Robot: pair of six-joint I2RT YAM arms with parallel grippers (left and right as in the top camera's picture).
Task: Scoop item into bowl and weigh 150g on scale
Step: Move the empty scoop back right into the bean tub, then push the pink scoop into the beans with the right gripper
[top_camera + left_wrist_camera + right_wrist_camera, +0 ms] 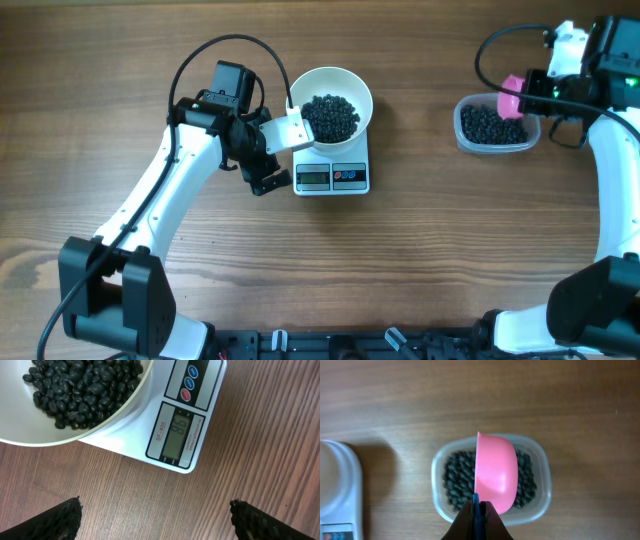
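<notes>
Overhead: bowl [346, 81] sits just beside left hand [283, 157].

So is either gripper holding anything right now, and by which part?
The right gripper holds the pink scoop by its handle, above the tub. The left gripper is open and holds nothing.

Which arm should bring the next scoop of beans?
Right. The right gripper is shut on the pink scoop over the bean tub; the left gripper is open, empty, by the scale.
</notes>
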